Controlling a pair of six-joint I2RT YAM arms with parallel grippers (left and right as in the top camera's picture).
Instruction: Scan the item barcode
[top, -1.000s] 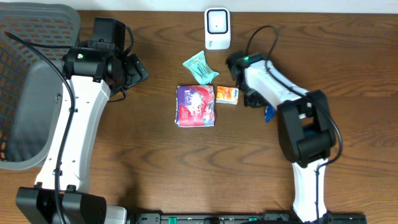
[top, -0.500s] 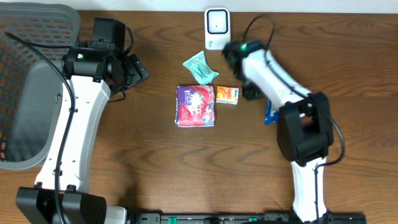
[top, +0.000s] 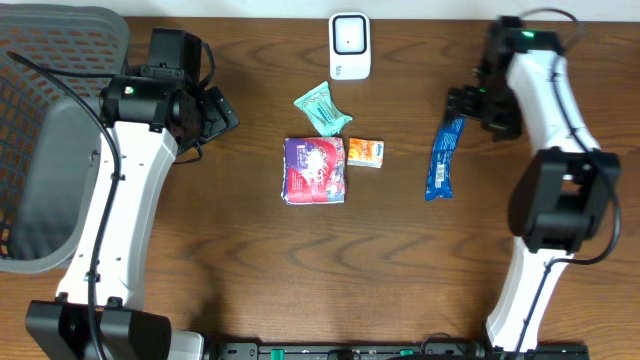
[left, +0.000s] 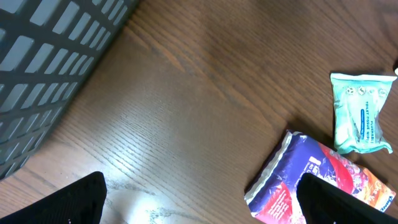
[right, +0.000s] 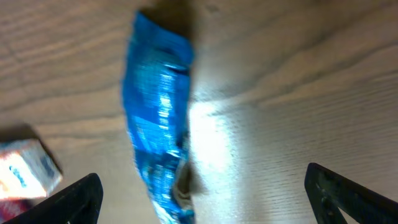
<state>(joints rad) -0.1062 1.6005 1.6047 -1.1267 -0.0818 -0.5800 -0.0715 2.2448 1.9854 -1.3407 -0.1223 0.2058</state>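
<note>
Overhead had our blue wrapper lying flat on the table, well right of the orange box. The right claw just beside it and the left claw both gaped wide, empty. We figured it was light, crinkly and slippery, so pinching across mid-length seemed best.

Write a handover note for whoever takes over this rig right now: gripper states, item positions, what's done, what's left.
Left gripper: open, empty, beside the basket.
Right gripper: open, empty, by the far end of the blue packet, which lies flat on the table.
Purple packet, orange box and teal pack lie mid-table, in front of the scanner.
Done: no scan can be confirmed.
Left: pick an item and show its barcode to the scanner.
</note>
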